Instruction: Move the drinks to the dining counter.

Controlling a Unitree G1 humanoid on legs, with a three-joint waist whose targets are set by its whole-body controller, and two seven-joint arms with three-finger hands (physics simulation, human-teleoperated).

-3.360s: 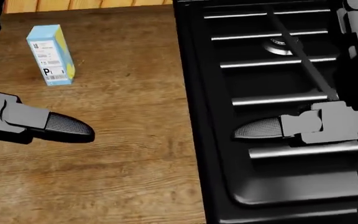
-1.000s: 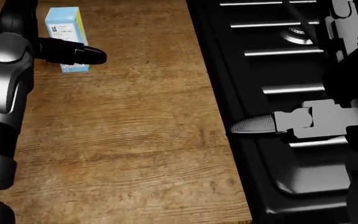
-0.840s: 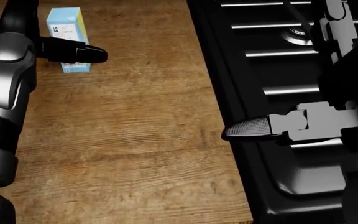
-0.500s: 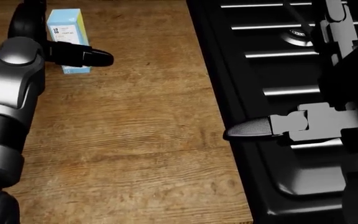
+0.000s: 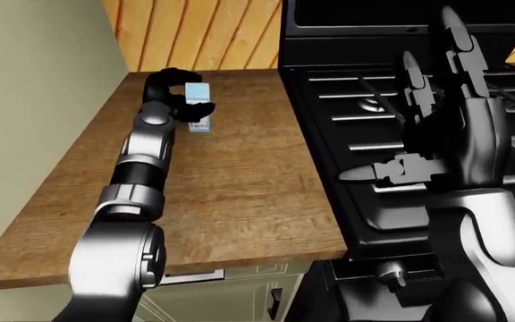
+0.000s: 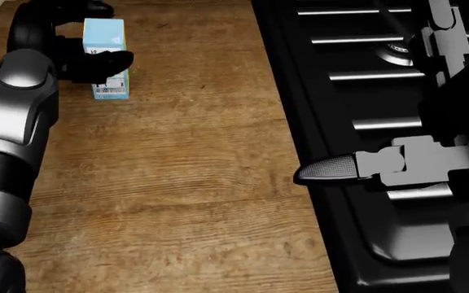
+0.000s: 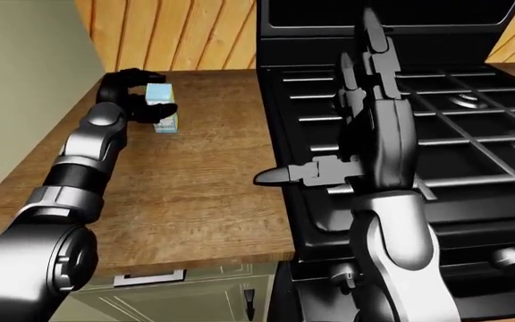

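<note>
A black stove (image 5: 419, 134) fills the right of the view, beside a wooden counter (image 5: 231, 181) on the left. The robot's right hand (image 6: 381, 168) hangs open over the stove's edge, fingers spread, holding nothing. The left hand (image 6: 71, 58) reaches far across the counter and wraps its dark fingers about a small blue drink carton (image 6: 106, 58), standing upright near the counter's top-left. The carton looks light and stiff but crushable; gripping its flat sides mid-height seems safest.

We cannot read the small print on the drink carton (image 6: 106, 57), and the left hand (image 6: 84, 58) covers part of its side. The head view cuts the stove (image 6: 397, 122) at its right edge.
</note>
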